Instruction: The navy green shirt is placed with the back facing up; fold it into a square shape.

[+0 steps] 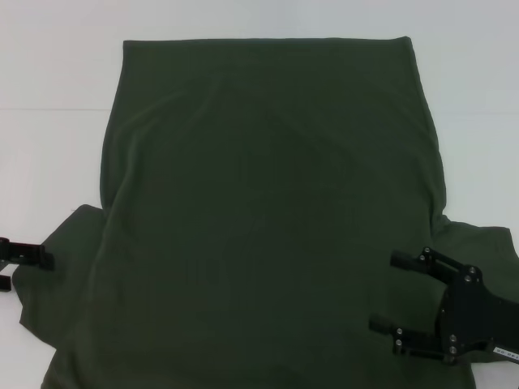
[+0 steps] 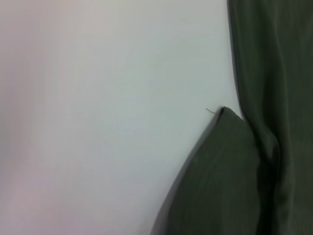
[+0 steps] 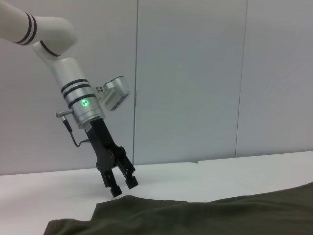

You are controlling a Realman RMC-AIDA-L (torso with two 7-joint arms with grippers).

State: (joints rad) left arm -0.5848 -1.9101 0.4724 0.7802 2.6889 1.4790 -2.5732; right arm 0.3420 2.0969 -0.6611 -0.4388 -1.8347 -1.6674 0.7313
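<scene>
We see the shirt (image 1: 268, 219) spread flat on the white counter (image 1: 49, 162), plain side up, with its straight hem along the far edge and both short sleeves fanning out toward the robot. The cloth covers most of the head view and runs off the near edge.

The left gripper (image 1: 12, 263) sits at the left margin of the head view, at the outer edge of the left sleeve. In the right wrist view we see the same gripper (image 3: 122, 186) hanging tip-down from its white arm, its two black fingers slightly apart with nothing between them, just above the sleeve edge; we cannot tell whether the tips touch the cloth.

The right gripper (image 1: 391, 292) lies over the right sleeve, near the body of the shirt, its two fingers spread wide and pointing toward the shirt's middle, gripping nothing.

The left wrist view shows a sleeve corner (image 2: 222, 110) lying on the bare counter beside the shirt's side edge
</scene>
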